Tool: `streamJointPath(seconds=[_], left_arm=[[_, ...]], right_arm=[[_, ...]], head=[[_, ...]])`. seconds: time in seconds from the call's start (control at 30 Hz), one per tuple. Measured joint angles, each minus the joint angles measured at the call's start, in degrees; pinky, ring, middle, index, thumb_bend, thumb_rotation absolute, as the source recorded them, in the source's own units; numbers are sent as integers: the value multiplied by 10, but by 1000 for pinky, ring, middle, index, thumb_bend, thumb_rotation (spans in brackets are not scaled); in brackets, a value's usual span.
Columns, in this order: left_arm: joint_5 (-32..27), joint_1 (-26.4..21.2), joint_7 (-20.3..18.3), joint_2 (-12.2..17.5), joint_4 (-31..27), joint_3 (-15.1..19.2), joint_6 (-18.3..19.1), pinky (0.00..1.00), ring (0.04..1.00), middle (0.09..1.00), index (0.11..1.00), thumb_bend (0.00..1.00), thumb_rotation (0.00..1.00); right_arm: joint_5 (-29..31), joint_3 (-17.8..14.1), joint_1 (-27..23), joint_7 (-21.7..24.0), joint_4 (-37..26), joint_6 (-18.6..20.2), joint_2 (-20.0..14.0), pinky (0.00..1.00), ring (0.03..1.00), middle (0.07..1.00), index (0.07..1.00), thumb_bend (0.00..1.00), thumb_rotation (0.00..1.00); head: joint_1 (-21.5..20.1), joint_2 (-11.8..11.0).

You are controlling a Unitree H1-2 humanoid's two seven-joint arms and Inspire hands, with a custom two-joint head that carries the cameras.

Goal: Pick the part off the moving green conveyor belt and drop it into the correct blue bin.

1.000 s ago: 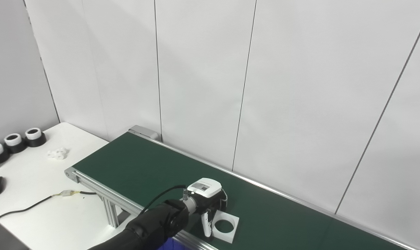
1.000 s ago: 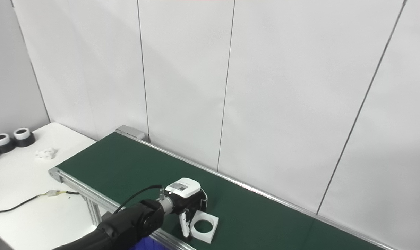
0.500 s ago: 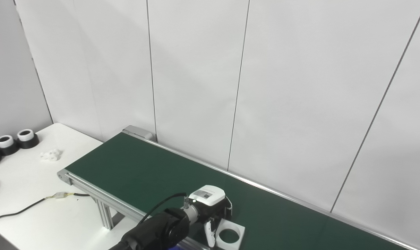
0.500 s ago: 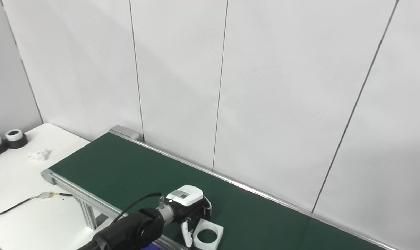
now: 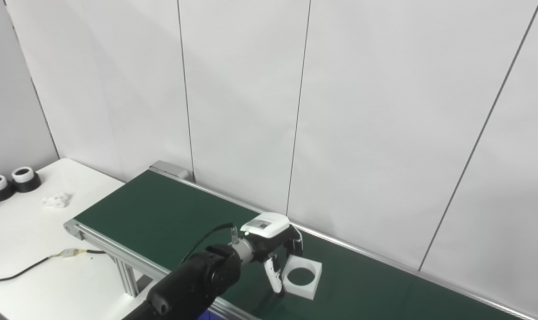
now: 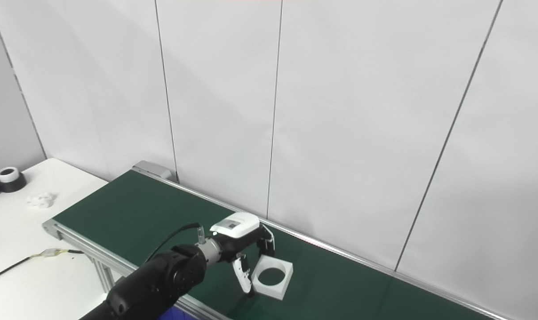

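Observation:
The part is a white square block with a round hole [image 5: 302, 279], over the green conveyor belt [image 5: 162, 218] near its front edge; it also shows in the right eye view [image 6: 272, 276]. My left hand [image 5: 275, 249] reaches in from the lower left. Its white thumb [image 5: 273, 275] and dark fingers [image 5: 296, 243] are closed on the block's left edge. The block sits slightly tilted and seems raised a little off the belt. A sliver of a blue bin [image 6: 171, 315] shows at the bottom edge, below the belt's front rail. My right hand is out of sight.
A white table [image 5: 24, 240] stands left of the belt with black-and-white rings [image 5: 24, 178], a small white part [image 5: 55, 201] and a black cable with a connector [image 5: 69, 254]. A white panelled wall runs close behind the belt.
The camera has panned right. My left hand has risen and moved toward the belt's far side, and the white block has moved with it.

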Motion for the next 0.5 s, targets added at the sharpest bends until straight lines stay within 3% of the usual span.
streamJointPath(seconds=[0.2, 0.43, 0.5], left_arm=[[0, 0, -1, 1, -7, 7, 1, 823, 677, 548, 442, 516, 0], [-20, 25, -18, 1, -71, 31, 13, 791, 691, 542, 438, 517, 0], [-34, 40, -26, 1, -92, 39, 21, 768, 656, 537, 443, 519, 0]], right_arm=[[-2, 0, 0, 0, 0, 0, 0, 726, 766, 794, 857, 610, 564], [-2, 0, 1, -1, 0, 0, 0, 709, 755, 790, 859, 614, 587], [0, 1, 1, -1, 0, 0, -1, 716, 756, 791, 859, 607, 564]], head=[[-4, 3], [-21, 17], [-30, 23]])
